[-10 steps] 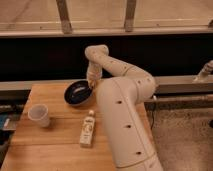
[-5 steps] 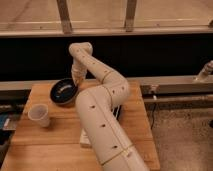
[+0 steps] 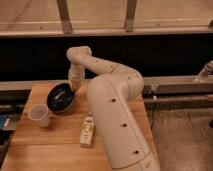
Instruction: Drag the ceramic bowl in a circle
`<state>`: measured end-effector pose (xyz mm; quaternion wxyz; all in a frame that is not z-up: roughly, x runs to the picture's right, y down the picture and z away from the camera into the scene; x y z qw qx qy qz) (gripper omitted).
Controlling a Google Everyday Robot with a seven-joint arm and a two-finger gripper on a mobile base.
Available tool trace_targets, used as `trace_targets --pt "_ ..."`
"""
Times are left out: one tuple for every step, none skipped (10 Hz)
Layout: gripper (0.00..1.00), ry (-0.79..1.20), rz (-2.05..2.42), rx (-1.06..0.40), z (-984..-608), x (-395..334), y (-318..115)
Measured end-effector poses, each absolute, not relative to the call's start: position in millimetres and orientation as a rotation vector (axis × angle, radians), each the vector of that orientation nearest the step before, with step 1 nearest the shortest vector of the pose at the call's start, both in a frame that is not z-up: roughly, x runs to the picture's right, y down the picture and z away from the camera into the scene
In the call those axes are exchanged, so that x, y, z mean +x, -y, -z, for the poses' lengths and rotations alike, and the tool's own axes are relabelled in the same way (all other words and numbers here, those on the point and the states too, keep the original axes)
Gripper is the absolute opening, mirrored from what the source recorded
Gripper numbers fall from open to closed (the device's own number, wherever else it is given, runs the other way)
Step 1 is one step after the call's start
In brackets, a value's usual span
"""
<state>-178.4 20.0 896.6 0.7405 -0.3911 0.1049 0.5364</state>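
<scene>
The ceramic bowl (image 3: 60, 98) is round, glossy and black, with pale glints inside. It is held tilted above the wooden table (image 3: 55, 150) at the back left. My gripper (image 3: 75, 86) points down at the bowl's far right rim and holds it. My cream-coloured arm (image 3: 112, 115) reaches over the table from the right and hides the table's right part.
A translucent whitish plastic cup (image 3: 40, 115) stands just front-left of the bowl, nearly touching it. A white bottle-like object (image 3: 87, 131) lies flat in front of the bowl. A dark wall and a rail run behind the table. The floor lies to the right.
The bowl and gripper have moved left along the back of the table, then a little toward the front, closer to the cup. The arm has swung with them.
</scene>
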Motion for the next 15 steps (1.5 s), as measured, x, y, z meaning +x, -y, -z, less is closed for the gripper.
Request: trace_targets --pt "0.00 -0.241 -1.194 -0.853 -886.5 -166.1 -29.5" --pt "0.00 -0.260 -1.223 -0.843 -877.9 -148.6 -39.9" --pt "0.00 -0.286 -1.269 -0.825 -872.2 -125.2 -48.3" --pt "0.00 -0.303 -1.300 -0.812 -872.3 -109.4 -50.8" --pt "0.00 -0.316 -1.326 -0.801 -875.5 -95.9 -50.4" --pt "0.00 -0.330 -1.355 -0.790 -884.4 -81.6 -45.0" --pt "0.00 -0.344 -1.380 -0.779 -900.5 -68.1 -32.9" --pt "0.00 -0.354 -1.393 -0.772 -914.1 -60.3 -22.4" --pt "0.00 -0.364 -1.403 -0.765 -930.9 -52.6 -8.7" --pt "0.00 -0.370 -1.409 -0.763 -945.8 -49.2 2.9" --pt "0.00 -0.367 -1.402 -0.764 -954.1 -51.7 11.2" --pt "0.00 -0.361 -1.389 -0.766 -959.3 -56.2 17.4" --pt "0.00 -0.347 -1.358 -0.776 -963.7 -69.2 23.3" --pt "0.00 -0.337 -1.341 -0.784 -963.3 -76.5 23.9" --pt "0.00 -0.326 -1.324 -0.794 -960.5 -84.2 22.3"
